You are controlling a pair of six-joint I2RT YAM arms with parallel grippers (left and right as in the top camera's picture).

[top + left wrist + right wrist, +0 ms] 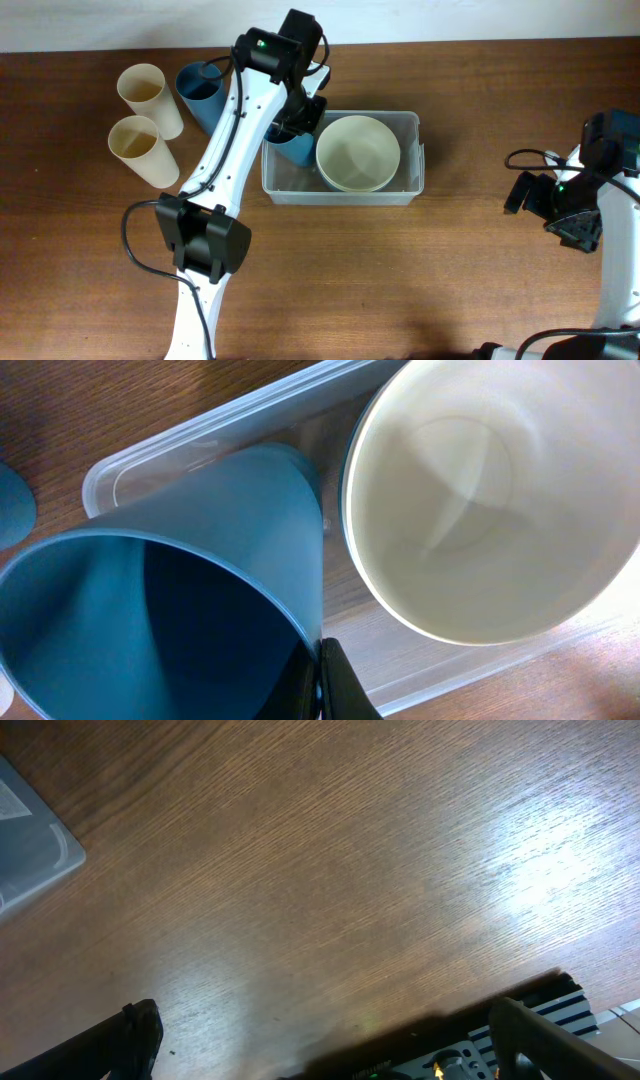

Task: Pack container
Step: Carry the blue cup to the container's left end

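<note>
Over the left end of the clear container [340,197] we hold a blue cup [293,148], the left gripper [318,680] pinched tight on its rim, just beside the cream bowl [358,152] already inside. To do this well, we should seat the base flat between wall and bowl without nudging the bowl, then release. Our right gripper [548,212] hangs wide and empty at far right.

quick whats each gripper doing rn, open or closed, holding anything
Left gripper: shut on the blue cup at the container.
Right gripper: open, holding nothing, above the table.
</note>
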